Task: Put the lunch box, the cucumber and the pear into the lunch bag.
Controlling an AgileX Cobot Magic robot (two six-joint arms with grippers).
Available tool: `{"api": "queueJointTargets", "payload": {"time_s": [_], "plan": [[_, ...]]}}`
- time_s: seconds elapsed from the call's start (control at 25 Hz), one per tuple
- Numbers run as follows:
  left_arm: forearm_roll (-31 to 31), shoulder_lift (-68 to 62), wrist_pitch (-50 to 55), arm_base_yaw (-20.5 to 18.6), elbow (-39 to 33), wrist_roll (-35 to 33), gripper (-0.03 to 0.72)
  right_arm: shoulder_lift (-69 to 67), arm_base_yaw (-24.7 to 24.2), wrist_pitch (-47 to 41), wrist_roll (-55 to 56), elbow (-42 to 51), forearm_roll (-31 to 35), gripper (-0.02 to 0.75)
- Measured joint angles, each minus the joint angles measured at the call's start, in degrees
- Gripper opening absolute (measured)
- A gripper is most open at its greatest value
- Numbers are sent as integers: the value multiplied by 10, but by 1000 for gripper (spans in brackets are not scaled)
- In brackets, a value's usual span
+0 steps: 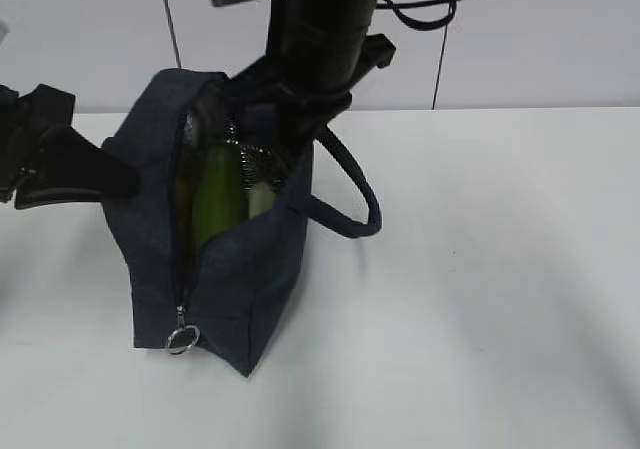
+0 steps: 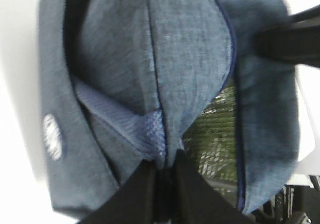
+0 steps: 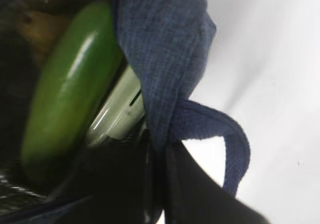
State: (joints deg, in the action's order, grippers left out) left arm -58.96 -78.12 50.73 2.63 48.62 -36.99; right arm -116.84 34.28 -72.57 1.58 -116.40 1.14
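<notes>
So both grippers, left (image 2: 162, 176) and right (image 3: 157, 149), are pinched on the bag (image 1: 240, 279) rim; cucumber (image 1: 218, 197) and box (image 1: 260, 199) inside.

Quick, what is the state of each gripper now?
Left gripper: closed, pinching the lunch bag fabric.
Right gripper: closed on the bag's rim.

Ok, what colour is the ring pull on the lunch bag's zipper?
Silver metal. The ring pull hangs at the bottom of the zipper on the dark navy lunch bag, clearest in the exterior view.
</notes>
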Motion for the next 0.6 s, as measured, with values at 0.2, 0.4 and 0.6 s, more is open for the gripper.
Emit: {"api": "queueJointTargets", "payload": {"time_s": [0.2,0.4,0.6], "plan": [[-15,0,-2,59,0,0,1,6,0,5,-1,56,-41,6],[-26,0,-21,102,0,0,1,17,-1,9,-1,60,-80,5],[-51,0,-33,111,-1,0,1,42,-1,3,-1,62,-111,5]]}}
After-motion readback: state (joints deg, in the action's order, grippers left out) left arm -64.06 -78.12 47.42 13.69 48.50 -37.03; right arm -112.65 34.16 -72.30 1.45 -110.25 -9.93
